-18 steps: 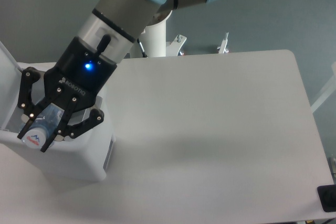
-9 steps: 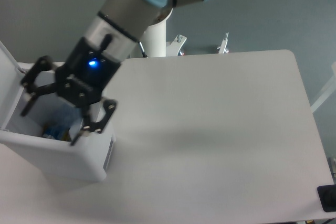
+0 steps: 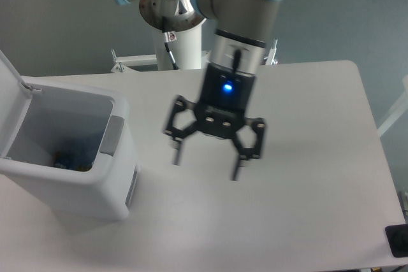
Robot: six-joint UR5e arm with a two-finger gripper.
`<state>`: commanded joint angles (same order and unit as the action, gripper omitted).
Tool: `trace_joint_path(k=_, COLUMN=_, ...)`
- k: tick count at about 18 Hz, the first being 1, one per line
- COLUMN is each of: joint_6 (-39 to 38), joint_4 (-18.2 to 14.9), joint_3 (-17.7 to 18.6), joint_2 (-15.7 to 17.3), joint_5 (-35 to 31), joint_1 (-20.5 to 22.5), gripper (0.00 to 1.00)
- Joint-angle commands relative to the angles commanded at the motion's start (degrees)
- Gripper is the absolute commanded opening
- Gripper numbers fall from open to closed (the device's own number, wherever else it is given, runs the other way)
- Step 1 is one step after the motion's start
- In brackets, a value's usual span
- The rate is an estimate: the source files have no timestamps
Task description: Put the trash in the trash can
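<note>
Standing at the left edge of the bench (image 3: 306, 125), the trash can (image 3: 95, 189) has its hinged lid (image 3: 11, 87) swung up and back, leaving the mouth open to the camera. Its walls are white, with a grey panel (image 3: 112, 136) on the side facing the middle of the bench. Down in the shadowed bottom lies the bottle (image 3: 71, 160), of which only a dark blue patch with a small yellowish fleck shows near the front wall; its shape cannot be made out. The wrapper cannot be picked out inside the can.

To the right of the can, well apart from it, the end effector (image 3: 207, 162) hangs over the bare middle of the bench. Its two black fingers (image 3: 176, 151) are spread wide with nothing between them, tips pointing down toward the surface and slightly blurred. A blue light (image 3: 226, 86) glows on the black wrist housing above them. The arm (image 3: 245, 11) rises from there toward the top of the view, grey with pale blue joint caps, in front of a white mounting post (image 3: 185, 46) at the far edge of the bench.
</note>
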<state>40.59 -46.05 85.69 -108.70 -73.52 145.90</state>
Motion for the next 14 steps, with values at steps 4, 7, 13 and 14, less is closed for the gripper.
trace_joint_path(k=4, joint_6=8.08, joint_4=-0.7, joint_3=1.24, joint_2=-3.71, joint_5=-12.51, joint_1=4.04, gripper=1.0)
trace_joint_path(k=7, joint_6=12.22, joint_4=-4.02, joint_3=-1.13, joint_2=-4.49, joint_5=-13.23, joint_1=4.48, gripper=1.0)
trace_joint_path(k=13, joint_6=17.86, joint_4=-8.18, joint_3=-4.21, joint_2=-7.93, joint_5=-18.41, joint_1=2.38, gripper=1.0)
trace_joint_path(k=14, joint_6=17.77, joint_4=-8.17, joint_3=-4.04, joint_2=-7.93, joint_5=-18.41, joint_1=2.29, gripper=1.0)
